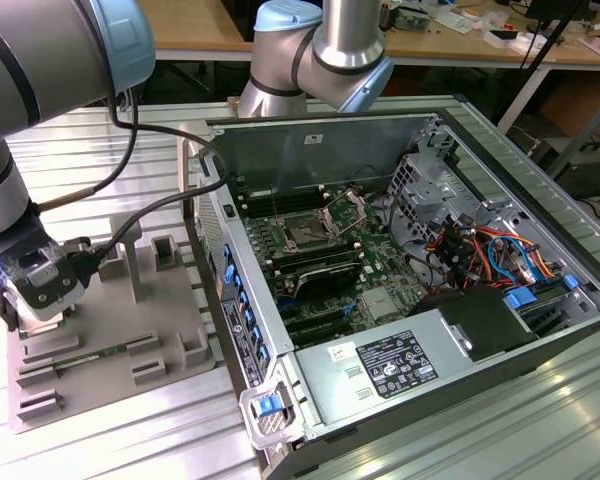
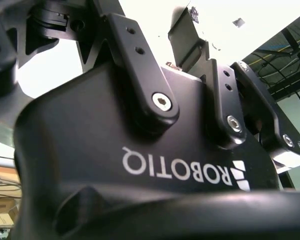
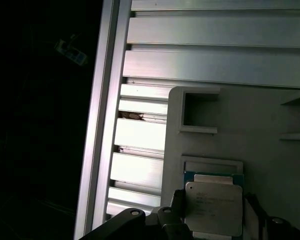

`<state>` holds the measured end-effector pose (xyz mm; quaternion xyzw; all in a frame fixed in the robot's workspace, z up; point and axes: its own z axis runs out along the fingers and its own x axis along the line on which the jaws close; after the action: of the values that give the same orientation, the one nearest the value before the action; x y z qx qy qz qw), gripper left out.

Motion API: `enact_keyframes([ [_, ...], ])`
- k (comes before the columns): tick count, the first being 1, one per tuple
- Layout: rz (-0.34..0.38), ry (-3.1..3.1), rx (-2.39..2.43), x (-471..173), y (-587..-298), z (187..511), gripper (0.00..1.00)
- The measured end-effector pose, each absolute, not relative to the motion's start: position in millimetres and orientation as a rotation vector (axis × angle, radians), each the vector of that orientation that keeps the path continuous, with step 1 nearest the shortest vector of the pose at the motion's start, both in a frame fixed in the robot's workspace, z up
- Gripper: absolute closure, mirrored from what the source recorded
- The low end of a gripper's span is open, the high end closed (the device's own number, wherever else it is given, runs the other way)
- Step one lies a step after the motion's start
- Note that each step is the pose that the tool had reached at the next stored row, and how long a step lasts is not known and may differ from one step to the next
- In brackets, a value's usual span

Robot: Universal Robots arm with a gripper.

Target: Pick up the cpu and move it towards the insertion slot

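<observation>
The arm reaches down at the exterior view's left, and its jaws hang low over the left edge of the grey tray, which lies on the slatted aluminium worktop. In the first wrist view the cpu lies flat with its silvery top up and a thin green edge showing along one side. It is seated in a shallow square recess of the tray, near a smaller square pocket. The jaws stand one on each side of the cpu. A dark finger is right against one edge, and the other sits close by the opposite edge. Whether they press on the chip or only flank it I cannot tell. The second wrist view looks along the black body of the jaws, with a bright ceiling behind. The slot is well apart from the cpu, near the middle of the exterior view. It sits on the motherboard inside the open case, which stands just beside the tray on the exterior view's right. The slot has a dark centre, and its silver frame is swung up behind it. Black cables run from the wrist over the tray.
</observation>
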<state>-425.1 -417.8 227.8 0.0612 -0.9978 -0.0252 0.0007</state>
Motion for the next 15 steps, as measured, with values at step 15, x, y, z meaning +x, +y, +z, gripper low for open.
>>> enact_keyframes([
  [15, -0.079, -3.133, 0.192, -425.1, -417.8, 232.3, 0.45],
])
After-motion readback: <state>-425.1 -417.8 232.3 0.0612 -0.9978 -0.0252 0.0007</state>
